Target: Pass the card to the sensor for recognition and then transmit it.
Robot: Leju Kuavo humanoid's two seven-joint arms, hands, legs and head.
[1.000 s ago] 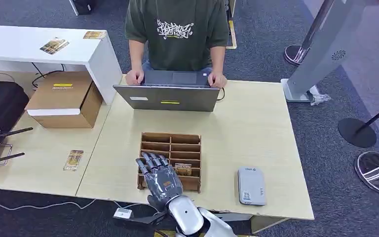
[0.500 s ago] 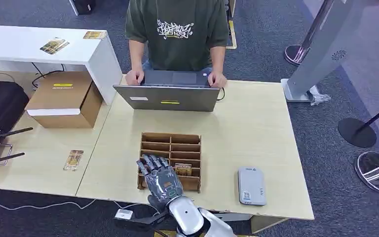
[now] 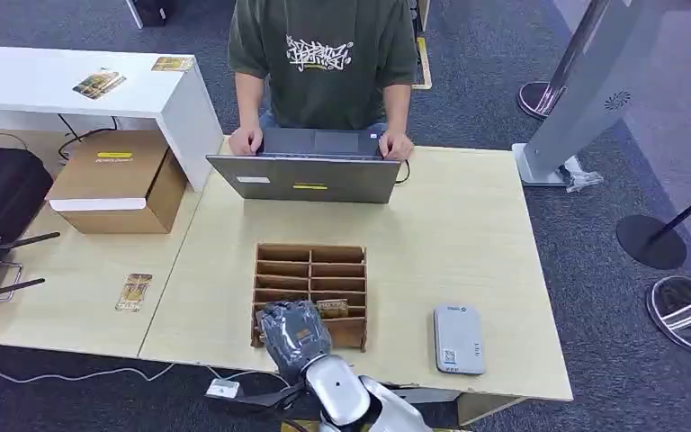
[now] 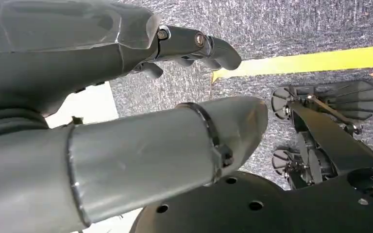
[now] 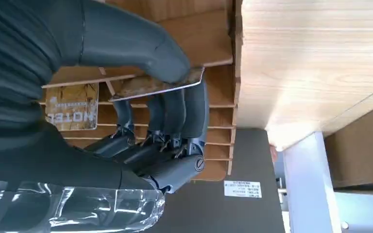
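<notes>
1. The robot's grey right hand [image 3: 294, 335] sits at the lower centre of the head view, over the near left corner of the brown cardboard compartment organiser [image 3: 310, 270] on the pale wooden table [image 3: 450, 234].
2. In the right wrist view that hand [image 5: 141, 121] pinches a thin brownish card [image 5: 158, 86] between its thick grey thumb and its darker fingers [image 5: 175, 114], which are curled under the card (the card's printed face is too glancing to read).
3. A second card with brown print [image 5: 73, 107] lies in a compartment of the organiser, at the left of the right wrist view; in the head view it shows just right of the hand [image 3: 333, 308].
4. The grey flat rounded card sensor [image 3: 458, 338] lies on the table at the lower right of the head view, well apart from the hand and the organiser.
5. The left hand [image 4: 126, 97] hangs above grey carpet with a yellow line, its fingers partly bent and holding nothing.
6. A person in a dark green printed T-shirt [image 3: 324, 54] sits at the top centre, both hands on an open grey laptop [image 3: 304, 178] at the table's far edge.
7. At the left are a closed brown cardboard box [image 3: 117, 180], a loose card on the adjoining table [image 3: 133, 292] and a white counter [image 3: 63, 85].
</notes>
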